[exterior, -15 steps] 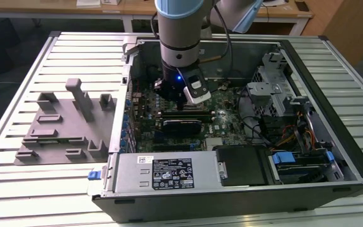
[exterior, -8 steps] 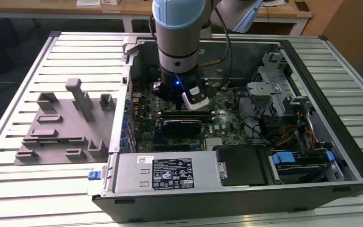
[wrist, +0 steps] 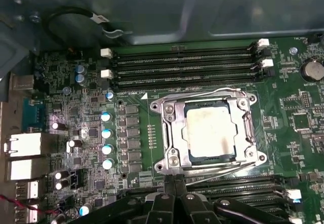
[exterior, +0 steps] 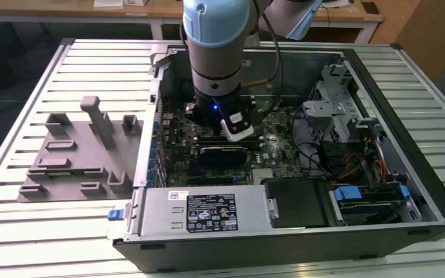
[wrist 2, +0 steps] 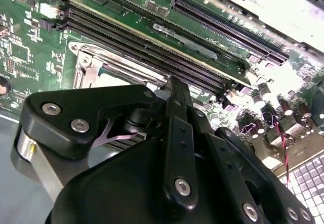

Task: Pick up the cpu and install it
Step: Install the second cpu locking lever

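Setting: slatted metal table [exterior: 21, 168] carrying an open computer case [exterior: 408, 145], with wooden desks behind.
CPU: the cpu [wrist: 210, 132] lies flat inside the socket frame [wrist: 169, 128] on the motherboard [wrist: 293, 118], silver top facing up, edges square with the frame opening.
CPU contact: nothing touches its top surface in the first wrist view; it is released.
Socket frame: metal frame surrounds the cpu on all 4 sides; thin wire levers run along 2 opposite sides. In the second wrist view a corner of the frame [wrist 2: 88, 64] shows past the gripper body.
Memory slots: 1 bank of long dark slots [wrist: 185, 64] beside the socket toward the case wall, a second bank [wrist: 238, 186] on the opposite side, close to the gripper.
Gripper: gripper [wrist: 174, 183] sits just beside the socket edge, holding nothing. The 2 fingers appear pressed together, though only their black linkage is plainly visible, so this reading is tentative.
Arm: in the exterior view the arm [exterior: 215, 52] reaches down into the case, wrist low over the board.
Surroundings: grey fixture block [exterior: 79, 153] on the table at the exterior view's left of the case; power supply [exterior: 207, 211] along the near case edge.
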Tool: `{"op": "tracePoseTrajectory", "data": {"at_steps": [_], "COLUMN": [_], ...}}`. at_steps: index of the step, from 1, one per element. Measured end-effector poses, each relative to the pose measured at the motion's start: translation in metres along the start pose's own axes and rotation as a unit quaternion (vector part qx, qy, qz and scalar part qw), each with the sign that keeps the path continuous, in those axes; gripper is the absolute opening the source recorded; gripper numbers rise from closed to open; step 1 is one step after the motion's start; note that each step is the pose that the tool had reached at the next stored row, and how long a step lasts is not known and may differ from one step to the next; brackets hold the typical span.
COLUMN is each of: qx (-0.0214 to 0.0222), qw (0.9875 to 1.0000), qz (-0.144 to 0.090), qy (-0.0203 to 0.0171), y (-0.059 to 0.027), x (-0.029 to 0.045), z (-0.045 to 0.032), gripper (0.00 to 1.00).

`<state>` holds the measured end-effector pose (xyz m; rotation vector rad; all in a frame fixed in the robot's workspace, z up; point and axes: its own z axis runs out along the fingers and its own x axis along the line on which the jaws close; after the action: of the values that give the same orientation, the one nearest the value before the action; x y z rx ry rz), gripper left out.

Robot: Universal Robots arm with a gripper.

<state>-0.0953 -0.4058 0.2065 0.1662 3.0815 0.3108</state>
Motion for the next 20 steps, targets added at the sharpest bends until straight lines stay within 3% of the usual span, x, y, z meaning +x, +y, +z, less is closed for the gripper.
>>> {"op": "tracePoseTrajectory", "data": {"at_steps": [2, 9, 20], "qx": [-0.0028, -0.0057, -0.0276], "qw": [1.0000, 0.9994, 0.9983], "qz": [-0.005, -0.033, -0.050], "qy": [0.0010, 0.0068, 0.0105], "y": [-0.0002, -0.0009, -0.0046], "x": [0.0000, 0.0001, 0.0002], "z": [0.0009, 0.0037, 0.0078], "gripper": [0.11, 0.11, 0.11]}}
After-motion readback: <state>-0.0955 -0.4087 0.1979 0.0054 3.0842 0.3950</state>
